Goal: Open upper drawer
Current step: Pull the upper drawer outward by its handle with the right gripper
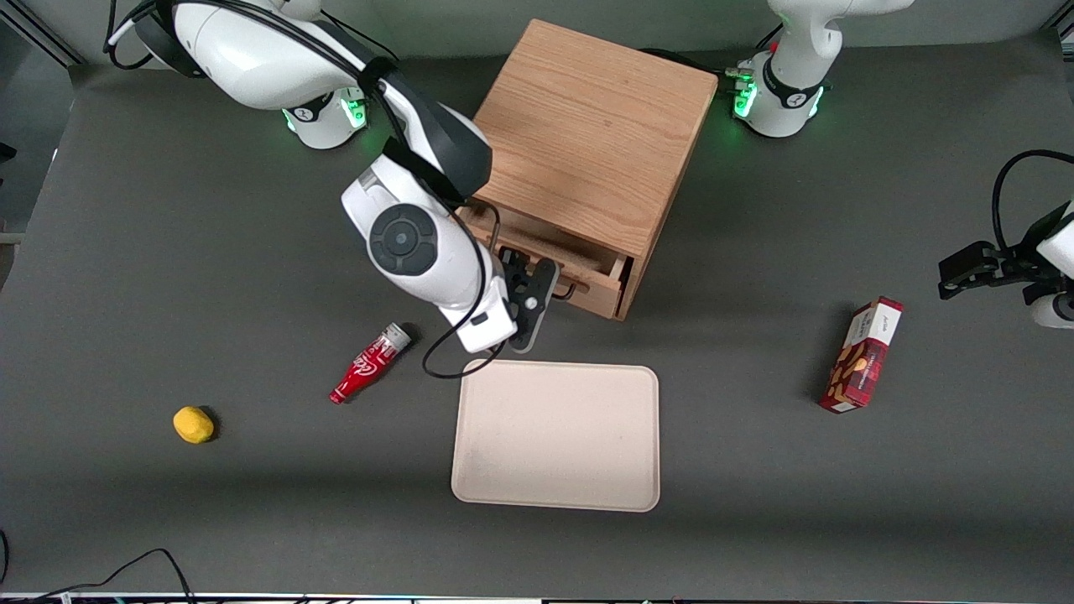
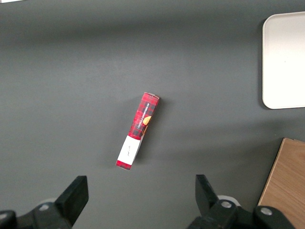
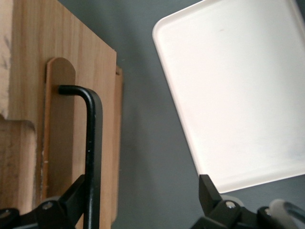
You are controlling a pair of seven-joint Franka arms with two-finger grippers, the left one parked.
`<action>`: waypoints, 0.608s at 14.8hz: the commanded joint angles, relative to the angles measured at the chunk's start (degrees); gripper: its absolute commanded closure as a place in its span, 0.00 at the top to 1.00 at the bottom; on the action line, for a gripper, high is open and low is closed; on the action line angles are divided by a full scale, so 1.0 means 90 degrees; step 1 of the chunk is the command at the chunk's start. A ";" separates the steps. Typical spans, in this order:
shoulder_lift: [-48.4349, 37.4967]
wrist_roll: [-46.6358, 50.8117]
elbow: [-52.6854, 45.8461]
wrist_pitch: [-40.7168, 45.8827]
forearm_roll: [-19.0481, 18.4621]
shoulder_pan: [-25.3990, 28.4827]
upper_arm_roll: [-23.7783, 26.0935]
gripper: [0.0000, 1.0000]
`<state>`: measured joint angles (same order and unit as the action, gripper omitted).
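Grey tabletop (image 1: 168, 252); pincer (image 1: 537, 294) at upper drawer (image 1: 587, 281).

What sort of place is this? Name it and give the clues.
Likely a robot lab tabletop: a dark mat-covered table, an oak cabinet with its upper drawer partly out, the hand at its black handle, and a bare tray.

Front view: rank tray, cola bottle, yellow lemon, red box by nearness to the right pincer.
Right pincer sits at the upper drawer handle.
1. Tray, just nearer the camera.
2. Cola bottle, beside the tray.
3. Red box, parked arm's end.
4. Lemon, working arm's end.
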<state>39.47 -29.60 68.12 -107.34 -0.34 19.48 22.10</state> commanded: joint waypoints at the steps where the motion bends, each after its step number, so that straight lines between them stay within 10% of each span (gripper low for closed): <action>1: 0.0379 -0.0353 -0.0703 0.0023 -0.0011 0.0101 -0.0268 1.00; 9: 0.0516 -0.0647 -0.0869 -0.0787 -0.0011 0.0013 -0.0834 1.00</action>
<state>42.61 -33.67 63.46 -113.87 -0.36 19.41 16.05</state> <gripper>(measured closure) 0.000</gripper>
